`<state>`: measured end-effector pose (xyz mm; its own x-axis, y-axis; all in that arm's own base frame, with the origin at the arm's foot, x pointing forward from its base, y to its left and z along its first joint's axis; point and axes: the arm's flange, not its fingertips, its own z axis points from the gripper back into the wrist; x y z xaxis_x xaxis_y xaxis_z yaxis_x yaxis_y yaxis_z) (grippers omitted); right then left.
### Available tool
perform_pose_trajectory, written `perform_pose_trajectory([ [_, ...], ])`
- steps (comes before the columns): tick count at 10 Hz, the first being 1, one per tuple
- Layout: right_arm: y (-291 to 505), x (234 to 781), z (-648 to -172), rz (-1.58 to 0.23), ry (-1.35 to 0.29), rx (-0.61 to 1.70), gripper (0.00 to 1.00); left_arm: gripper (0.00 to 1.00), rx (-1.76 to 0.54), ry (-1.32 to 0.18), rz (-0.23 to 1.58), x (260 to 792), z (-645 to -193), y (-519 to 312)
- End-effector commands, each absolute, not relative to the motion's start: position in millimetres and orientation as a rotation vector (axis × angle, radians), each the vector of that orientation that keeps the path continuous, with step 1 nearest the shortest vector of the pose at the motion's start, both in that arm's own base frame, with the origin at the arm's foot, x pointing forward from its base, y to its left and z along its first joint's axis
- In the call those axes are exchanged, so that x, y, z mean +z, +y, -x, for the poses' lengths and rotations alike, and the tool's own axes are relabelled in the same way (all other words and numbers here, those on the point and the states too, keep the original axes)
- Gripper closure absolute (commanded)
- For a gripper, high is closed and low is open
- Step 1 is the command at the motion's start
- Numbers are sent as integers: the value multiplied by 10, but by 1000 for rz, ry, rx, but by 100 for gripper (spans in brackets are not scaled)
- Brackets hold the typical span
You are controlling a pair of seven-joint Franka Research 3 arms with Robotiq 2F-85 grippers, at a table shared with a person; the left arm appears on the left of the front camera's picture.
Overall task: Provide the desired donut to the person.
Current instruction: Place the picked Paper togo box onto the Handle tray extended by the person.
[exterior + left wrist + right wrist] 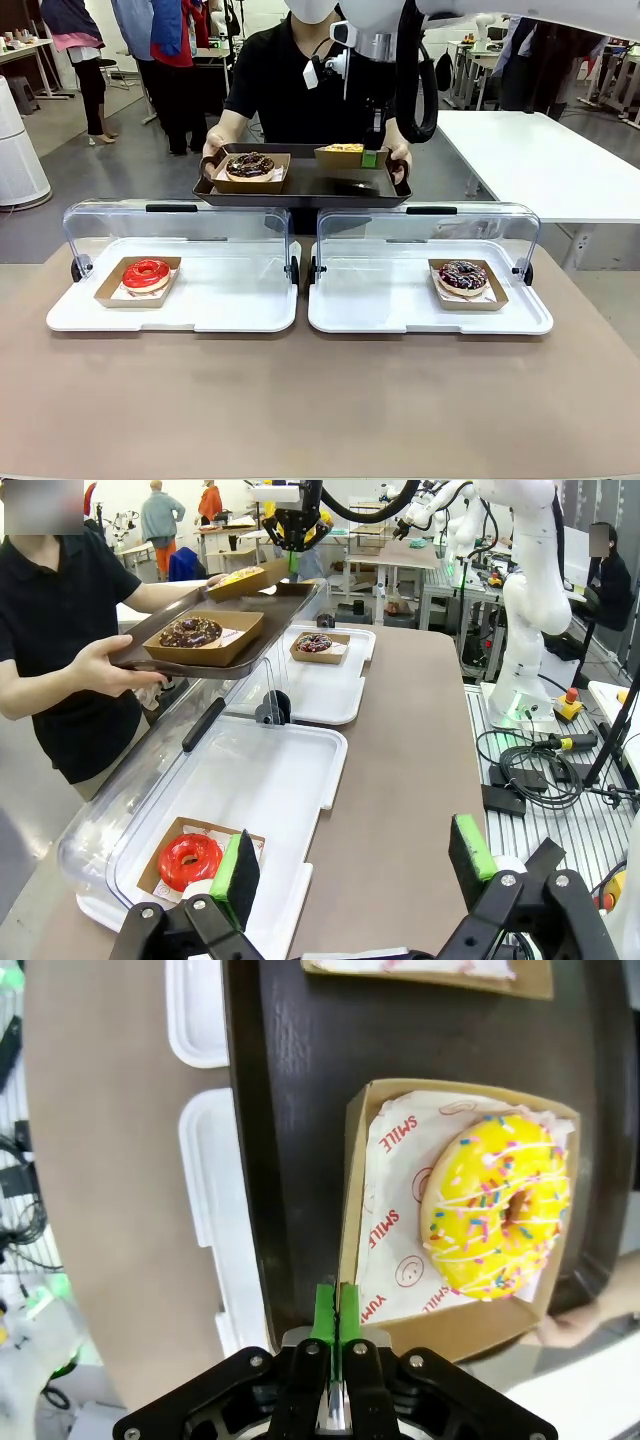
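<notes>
Brown table [320, 400], two white lidded trays, person [290, 80] at far side holding dark tray [300, 187].
R gripper [337, 1310] jaws clamped on cardboard box edge [350, 1210] w/ yellow donut [500, 1205] just above dark tray; L gripper [355, 865] jaws apart, off to the side of left white tray.

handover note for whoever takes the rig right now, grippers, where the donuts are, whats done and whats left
Right gripper: shut on the rim of the yellow donut's box, which is held just above the dark tray.
Left gripper: open, holding nothing, off to the side of the left case.
The person holds the tray in both hands; a chocolate donut is on it.
A dark sprinkled donut is in the right case.
Done: yellow donut brought over the tray.
Left: lower the box onto the tray, release it and pull back.
</notes>
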<state>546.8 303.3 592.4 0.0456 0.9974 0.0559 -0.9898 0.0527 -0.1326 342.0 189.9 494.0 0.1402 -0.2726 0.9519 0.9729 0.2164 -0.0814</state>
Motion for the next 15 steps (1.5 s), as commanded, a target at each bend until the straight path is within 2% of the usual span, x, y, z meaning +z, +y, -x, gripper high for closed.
perform_pose_trajectory([
  [1, 3018, 5942, -5485, 22, -136, 1562, 98, 0, -1107, -1033, 909, 4950, -3411, 1903],
  [7, 2953, 5620, -5572, -30, -45, 1567, 98, 0, -1107, -1033, 909, 4950, -3411, 1903],
  [8, 2958, 5617, -5570, -29, -35, 1564, 81, 0, -1107, -1033, 909, 4950, -3411, 1903],
  [9, 2964, 5647, -5578, -26, -42, 1567, 38, 0, -1107, -1033, 909, 4950, -3411, 1903],
  [10, 2962, 5656, -5578, -27, -41, 1564, 21, 0, -1107, -1033, 909, 4950, -3411, 1903],
  [11, 2957, 5640, -5569, -27, -39, 1567, 0, 0, -1107, -1033, 909, 4950, -3411, 1903],
  [13, 2954, 5656, -5582, -26, -38, 1566, 0, 0, -1107, -1033, 909, 4950, -3411, 1903],
  [14, 2959, 5664, -5580, -17, -34, 1566, 4, 0, -1107, -1033, 909, 4950, -3411, 1903],
  [15, 2963, 5660, -5561, -15, -30, 1572, 0, 0, -1107, -1033, 909, 4950, -3411, 1903],
])
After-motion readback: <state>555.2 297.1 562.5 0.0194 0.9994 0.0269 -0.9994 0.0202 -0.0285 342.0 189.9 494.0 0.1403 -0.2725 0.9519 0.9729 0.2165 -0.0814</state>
